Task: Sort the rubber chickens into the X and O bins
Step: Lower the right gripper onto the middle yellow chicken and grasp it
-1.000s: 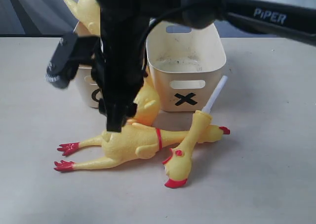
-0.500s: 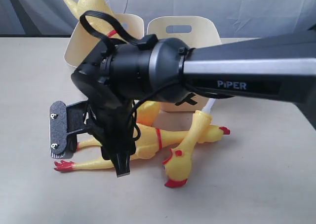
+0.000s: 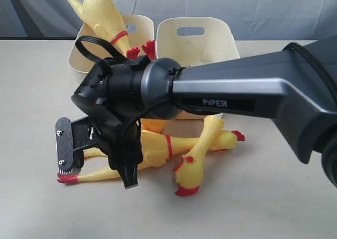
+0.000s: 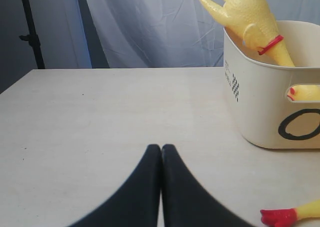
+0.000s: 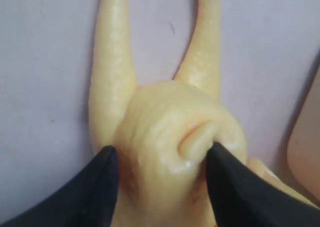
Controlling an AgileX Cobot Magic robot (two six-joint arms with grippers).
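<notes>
A long rubber chicken with a red neck band lies on the table in front of the bins, feet to the left. My right gripper reaches across from the right. It is closing on this chicken's rump, and one finger dents the rubber. A smaller chicken lies across the long one's neck. Another long chicken stands legs-up in the O bin. The X bin stands beside it, its mark hidden by the arm. My left gripper is shut and empty over bare table.
The right arm's dark wrist covers the bins' fronts and part of a yellow chicken lying below them. A red chicken foot shows near the left gripper. A grey curtain hangs behind the table.
The right wrist has come almost straight down onto the lying long chicken. Its jaws have narrowed onto the body. The chickens have barely shifted.
</notes>
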